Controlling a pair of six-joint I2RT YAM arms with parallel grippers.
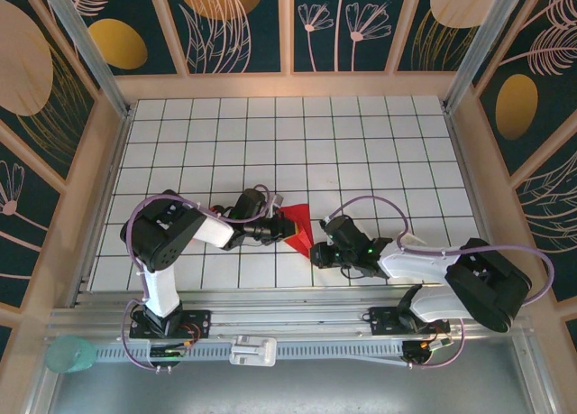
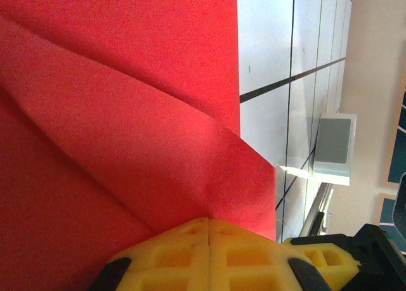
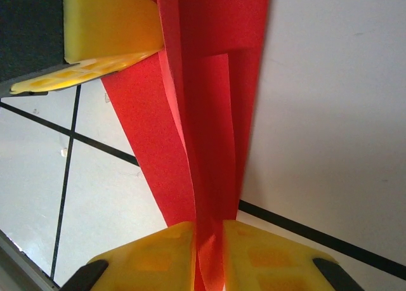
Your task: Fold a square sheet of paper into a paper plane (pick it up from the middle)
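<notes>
The red sheet of paper (image 1: 296,226) lies low over the middle of the gridded table, folded into several layers with a pointed end. My left gripper (image 1: 269,223) comes at it from the left. In the left wrist view its yellow fingers (image 2: 209,222) are pressed together, and a crease of the paper (image 2: 127,113) runs out of their seam. My right gripper (image 1: 317,248) is at the paper's near right end. In the right wrist view its fingers (image 3: 209,240) have a narrow gap filled by the folded strip (image 3: 209,113). A left finger (image 3: 108,25) shows at the strip's far end.
The white tiled table (image 1: 361,143) is walled by wooden panels on three sides. A metal rail runs along the near edge with a white block (image 1: 252,349) and a teal cup (image 1: 72,353). A grey-white box (image 2: 334,142) sits by the table edge.
</notes>
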